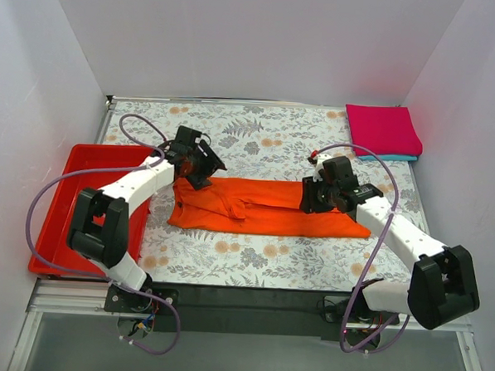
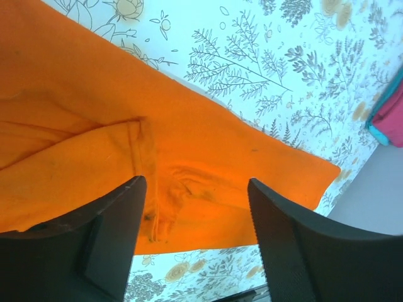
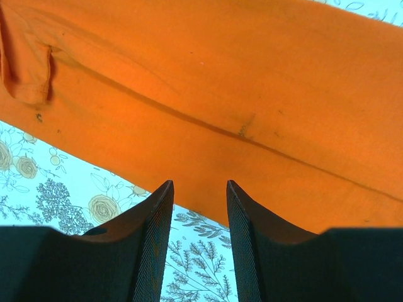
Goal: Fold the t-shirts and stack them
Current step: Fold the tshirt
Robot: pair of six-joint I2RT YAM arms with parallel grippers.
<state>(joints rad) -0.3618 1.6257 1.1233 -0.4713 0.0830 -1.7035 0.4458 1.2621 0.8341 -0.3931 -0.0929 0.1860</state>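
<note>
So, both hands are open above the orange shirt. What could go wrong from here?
1. The left hand hangs over the loose folded-in sleeve. It may pinch only that top layer, and the orange shirt would unfold when lifted.
2. The right hand is over an edge of the shirt, so its grip might be shallow and slip.
3. The pink shirt on the teal one lies in the far right corner. Careless placing could push them off.

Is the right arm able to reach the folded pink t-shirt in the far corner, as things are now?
Probably yes. The pink t-shirt lies in the far right corner, on that arm's side, with nothing standing between it and the right claw, open above the orange t-shirt.
</note>
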